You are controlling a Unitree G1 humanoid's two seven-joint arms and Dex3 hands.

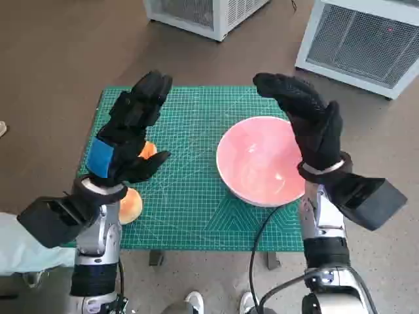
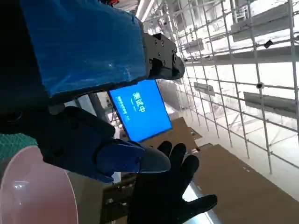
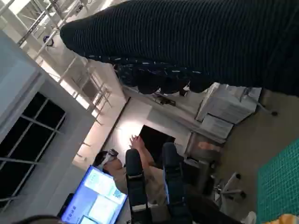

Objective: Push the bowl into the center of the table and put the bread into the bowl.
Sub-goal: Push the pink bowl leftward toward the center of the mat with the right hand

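Note:
A pink bowl [image 1: 256, 160] sits on the right half of the green cutting mat [image 1: 190, 196]; its rim [image 2: 32, 186] also shows in the left wrist view. The bread [image 1: 129, 204], a round tan bun, lies near the mat's left front edge, partly hidden under my left hand; an orange bit [image 1: 148, 150] peeks out beside the thumb. My left hand [image 1: 131, 131] is raised above the mat's left side, fingers spread, holding nothing. My right hand [image 1: 306, 121] hovers over the bowl's right rim, fingers extended and empty. The glove [image 2: 168, 191] shows in the left wrist view.
Two white slatted units [image 1: 196, 13] [image 1: 360, 42] stand on the floor beyond the table. A black cable [image 1: 258, 242] hangs at the table's front. A blue screen [image 2: 140, 109] and a seated person [image 3: 135, 163] show in the wrist views. Shoes [image 1: 193, 302] show below the table.

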